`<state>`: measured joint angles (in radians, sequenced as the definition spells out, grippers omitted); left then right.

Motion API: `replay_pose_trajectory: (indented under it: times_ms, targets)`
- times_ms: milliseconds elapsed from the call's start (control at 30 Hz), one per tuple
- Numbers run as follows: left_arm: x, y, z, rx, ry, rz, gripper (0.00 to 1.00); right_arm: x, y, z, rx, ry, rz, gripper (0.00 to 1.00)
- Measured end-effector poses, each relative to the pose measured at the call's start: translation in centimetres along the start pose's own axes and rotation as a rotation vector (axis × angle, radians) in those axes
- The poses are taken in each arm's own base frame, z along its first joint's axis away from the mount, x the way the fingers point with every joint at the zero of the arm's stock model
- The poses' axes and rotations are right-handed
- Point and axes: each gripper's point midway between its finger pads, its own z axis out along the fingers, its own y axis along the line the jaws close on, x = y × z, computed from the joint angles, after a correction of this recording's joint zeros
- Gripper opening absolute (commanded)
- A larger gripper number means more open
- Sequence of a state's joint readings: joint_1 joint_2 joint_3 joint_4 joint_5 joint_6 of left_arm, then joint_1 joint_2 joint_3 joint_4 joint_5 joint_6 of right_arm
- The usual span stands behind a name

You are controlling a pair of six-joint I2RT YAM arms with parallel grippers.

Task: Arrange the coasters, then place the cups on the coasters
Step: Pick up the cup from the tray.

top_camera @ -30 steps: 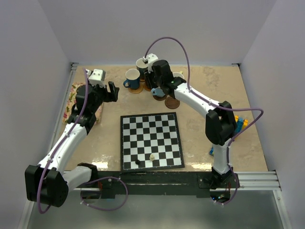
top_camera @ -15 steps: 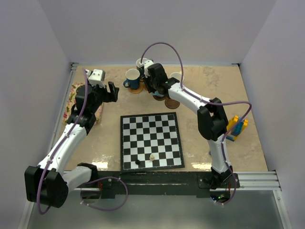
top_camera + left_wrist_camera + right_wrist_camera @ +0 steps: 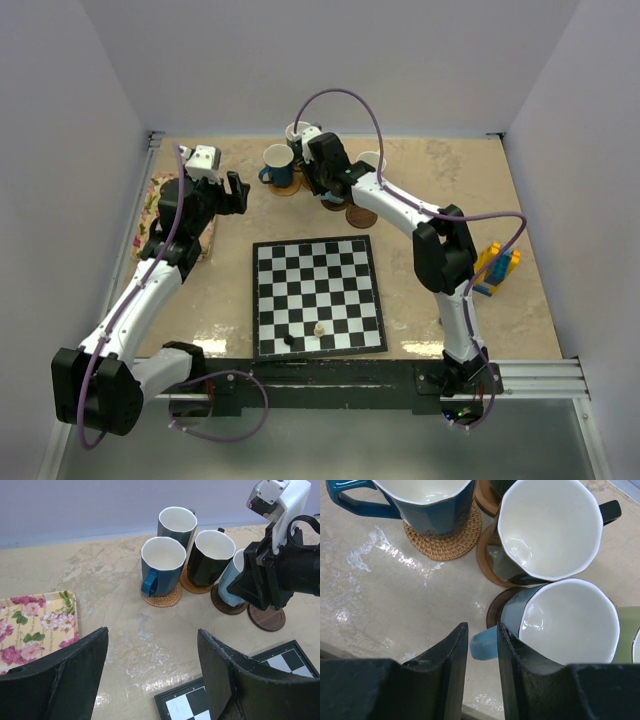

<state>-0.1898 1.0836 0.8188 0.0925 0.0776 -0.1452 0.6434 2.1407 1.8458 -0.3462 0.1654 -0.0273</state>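
My right gripper [image 3: 482, 627] is part open over the handle of the light blue cup [image 3: 565, 620], which rests on a dark brown coaster [image 3: 496, 607]. Behind it, the black cup [image 3: 547, 527] stands on a tan coaster [image 3: 487, 560]. Further left, the dark blue cup [image 3: 162, 567] sits on a woven coaster [image 3: 161, 596], with the teal cup [image 3: 176, 526] behind it. A pale green cup [image 3: 627, 635] shows at the right edge. One dark coaster [image 3: 267, 620] lies bare. My left gripper [image 3: 152, 632] hangs open over bare table, holding nothing.
A chessboard [image 3: 317, 295] with two small pieces lies in the middle, near my left gripper's right finger. The floral mat [image 3: 35, 622] is at the left. Coloured blocks [image 3: 497, 265] sit beside the right arm's elbow.
The right wrist shifted a little left and its elbow swung in, with the jaws narrowing onto the light blue handle. Over the last half second nothing moved. The left arm stayed still.
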Motion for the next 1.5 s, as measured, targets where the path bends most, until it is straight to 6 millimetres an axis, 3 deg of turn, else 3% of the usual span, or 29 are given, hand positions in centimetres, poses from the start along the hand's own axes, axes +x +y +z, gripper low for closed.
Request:
replay_pose_trajectory:
  times_ms: [267, 733, 1033, 1133, 1300, 1500]
  targets:
    - [0.1, 0.0, 0.0, 0.0, 0.003, 0.0, 0.76, 0.0, 0.0, -0.1, 0.001, 0.003, -0.002, 0.33]
    - [-0.2, 0.0, -0.2, 0.0, -0.004, 0.0, 0.76, 1.7, 0.1, 0.8, -0.002, 0.059, -0.021, 0.33]
    - [-0.2, 0.0, -0.2, 0.0, -0.005, 0.0, 0.76, 1.6, 0.3, 0.9, -0.015, 0.054, -0.027, 0.47]
    - [-0.2, 0.0, -0.2, 0.0, -0.006, 0.0, 0.76, 1.1, 1.1, 0.9, -0.058, 0.036, -0.025, 0.53]
    - [-0.2, 0.0, -0.2, 0.0, -0.006, 0.0, 0.76, -0.6, 2.0, 0.3, -0.115, -0.026, -0.016, 0.52]
    - [-0.2, 0.1, -0.2, -0.005, -0.006, 0.0, 0.76, -3.9, 1.4, -4.2, -0.116, -0.14, 0.027, 0.4]
